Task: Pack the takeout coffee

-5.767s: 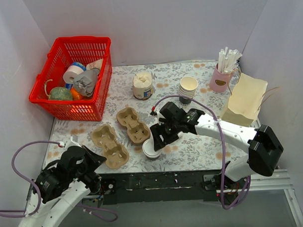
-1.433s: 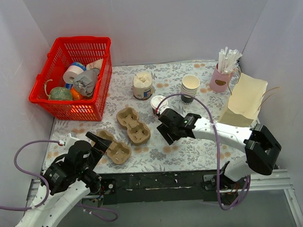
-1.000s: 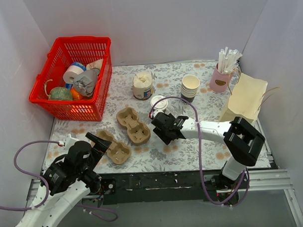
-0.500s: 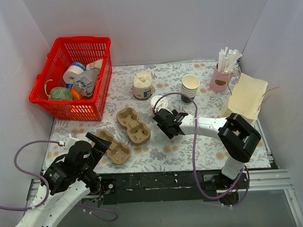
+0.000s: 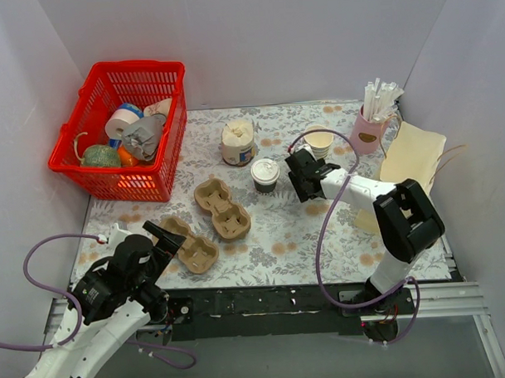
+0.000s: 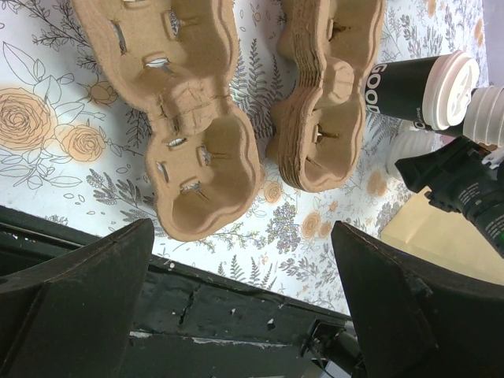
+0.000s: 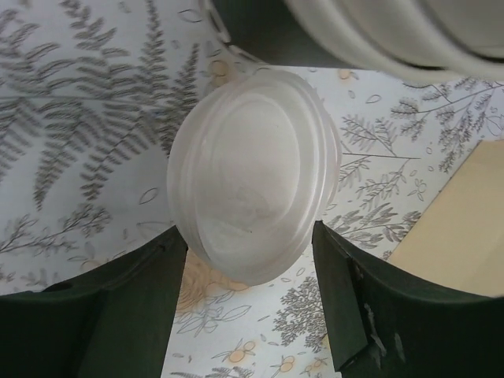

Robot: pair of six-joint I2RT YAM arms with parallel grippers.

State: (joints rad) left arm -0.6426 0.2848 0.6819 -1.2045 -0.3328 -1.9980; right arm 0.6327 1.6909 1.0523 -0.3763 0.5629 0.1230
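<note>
Mid-table, lidded takeout coffee (image 5: 264, 174) upright — bare cloth around it.

A red basket (image 5: 120, 127) sits at the table's (image 5: 287, 237) far left corner, filled with a tape roll (image 5: 120, 122), a grey rag (image 5: 143, 136) and a greenish ball (image 5: 99, 156). A cream jar (image 5: 238, 142) stands near the far edge, at the middle. Two brown cup trays (image 5: 222, 208) (image 5: 188, 244) lie side by side toward the near left. A stack of white cups (image 5: 319, 142) and a pink holder of straws (image 5: 370, 128) stand at the far right, with a paper bag (image 5: 409, 163) along the right edge.
</note>
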